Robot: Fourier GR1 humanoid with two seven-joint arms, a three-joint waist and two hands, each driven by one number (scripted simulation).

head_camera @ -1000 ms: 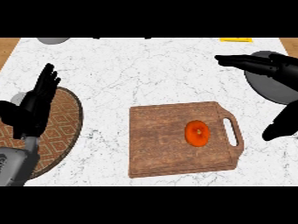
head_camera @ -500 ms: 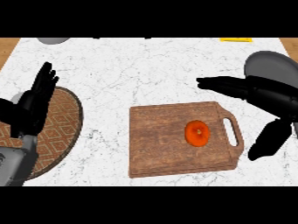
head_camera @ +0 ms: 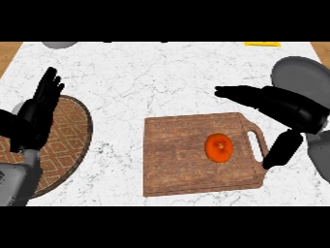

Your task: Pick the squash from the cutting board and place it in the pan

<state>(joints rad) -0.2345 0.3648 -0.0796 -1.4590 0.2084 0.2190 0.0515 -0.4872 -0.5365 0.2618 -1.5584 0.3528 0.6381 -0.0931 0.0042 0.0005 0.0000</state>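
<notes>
Two hands in view, both holding nothing. Nearest, left hand point(head_camera: 33, 118) rests open at the left edge, fingers straight and pointing up, over a round woven mat point(head_camera: 66, 145). Board point(head_camera: 185, 157) lies on the counter point(head_camera: 146, 82) right of the mat, its handle slot toward the right. Squash point(head_camera: 218, 147), orange, sits on the board's right half, just beside the slot, touched by nothing. Right hand point(head_camera: 289, 109) hangs above the board's right end, spread wide: fingers point(head_camera: 242, 93) stretched leftward past the board's far edge, thumb point(head_camera: 280, 150) pointing down beside the handle. Squash lies between thumb and fingers in the view but apart from both. Farther right, grey pan point(head_camera: 307, 82) sits on the counter behind the right hand, partly hidden by it. Far edge: a grey round thing point(head_camera: 59, 44) at left and a yellow thing point(head_camera: 262, 44) at right, both cut off.
</notes>
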